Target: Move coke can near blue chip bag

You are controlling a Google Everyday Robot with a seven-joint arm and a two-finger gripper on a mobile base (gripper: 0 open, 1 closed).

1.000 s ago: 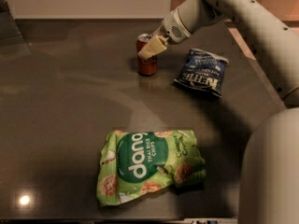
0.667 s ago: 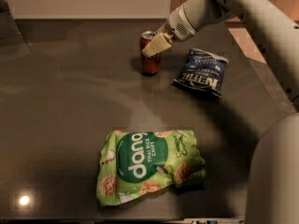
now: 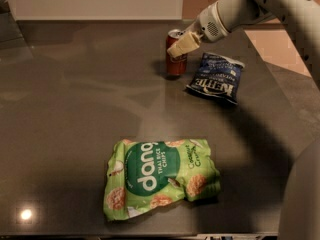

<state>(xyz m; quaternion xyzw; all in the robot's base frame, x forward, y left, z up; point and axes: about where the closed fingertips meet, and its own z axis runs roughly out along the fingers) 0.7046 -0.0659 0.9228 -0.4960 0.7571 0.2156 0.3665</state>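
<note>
The coke can (image 3: 176,59) is red with a silver top and is held upright just above the far middle of the dark table (image 3: 75,114). My gripper (image 3: 180,45) reaches in from the upper right and is shut on the can's upper part, with one cream finger (image 3: 183,44) across its front. The blue chip bag (image 3: 215,76), dark blue with white Kettle lettering, lies flat just right of the can with a narrow gap between them.
A large green dang rice chips bag (image 3: 160,176) lies near the table's front edge. My white arm (image 3: 250,6) crosses the upper right corner. The table's right edge runs just past the blue bag, with floor beyond it.
The gripper has moved to the right with the coke can, which is now closer to the blue chip bag. The two bags have not moved.
</note>
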